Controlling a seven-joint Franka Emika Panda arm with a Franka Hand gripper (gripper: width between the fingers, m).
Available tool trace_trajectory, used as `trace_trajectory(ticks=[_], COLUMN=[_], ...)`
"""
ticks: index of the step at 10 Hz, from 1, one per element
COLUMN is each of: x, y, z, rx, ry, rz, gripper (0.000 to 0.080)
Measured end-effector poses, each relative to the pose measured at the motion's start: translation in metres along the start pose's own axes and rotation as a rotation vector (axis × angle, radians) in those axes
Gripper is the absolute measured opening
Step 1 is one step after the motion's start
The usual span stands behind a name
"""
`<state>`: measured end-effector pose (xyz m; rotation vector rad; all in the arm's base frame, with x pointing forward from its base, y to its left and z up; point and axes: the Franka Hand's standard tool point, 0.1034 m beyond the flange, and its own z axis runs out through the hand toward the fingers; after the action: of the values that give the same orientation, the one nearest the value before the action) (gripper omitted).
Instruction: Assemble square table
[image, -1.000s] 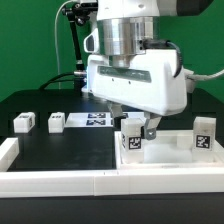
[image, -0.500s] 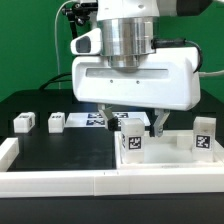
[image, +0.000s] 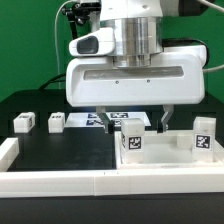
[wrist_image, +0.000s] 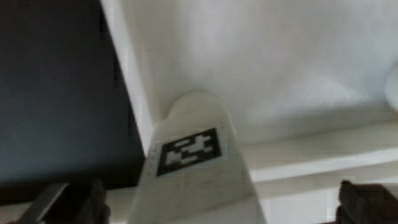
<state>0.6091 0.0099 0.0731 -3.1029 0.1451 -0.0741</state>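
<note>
Loose leg (image: 22, 122): exterior view's left, beside second leg (image: 56, 122); both untouched.
Marker board (image: 93, 119): behind, partly hidden.
Gripper (image: 135, 120): jaws spread wide, holding nothing, low over slab's corner.
Square table slab (image: 160, 151): exterior view's right.
Risk: closing off-centre, seemingly possible, may shove the slab.

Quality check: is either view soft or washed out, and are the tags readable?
Wrist view: soft all over; the tag on the white part is smeared though its pattern shows, and the whites around it run together. Exterior view: sharper, evenly lit, no hard glare; the open gripper fills the middle, and tags on the square table are crisp.
</note>
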Motion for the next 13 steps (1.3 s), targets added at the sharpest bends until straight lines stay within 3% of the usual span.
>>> trace_trajectory(ticks=[3, 5, 6, 7, 10, 13], x=[0.0004, 0.0004, 0.0003, 0.0003, 0.0003, 0.0002], y=[0.0046, 0.0063, 0.0064, 0.0065, 0.0063, 0.0074], z=[-0.0002, 0.0001, 0.0001, 0.0003, 0.0004, 0.0005], rx=[-0.010, -0.016, -0.017, -0.017, -0.016, -0.010], ry=[-0.002, -0.004, -0.004, -0.004, -0.003, 0.000], rz=[-0.171, -0.218, -0.217, -0.208, -0.160, 0.163], gripper=[0.0649, 0.0407, 0.0407, 0.0289, 0.0289, 0.0289])
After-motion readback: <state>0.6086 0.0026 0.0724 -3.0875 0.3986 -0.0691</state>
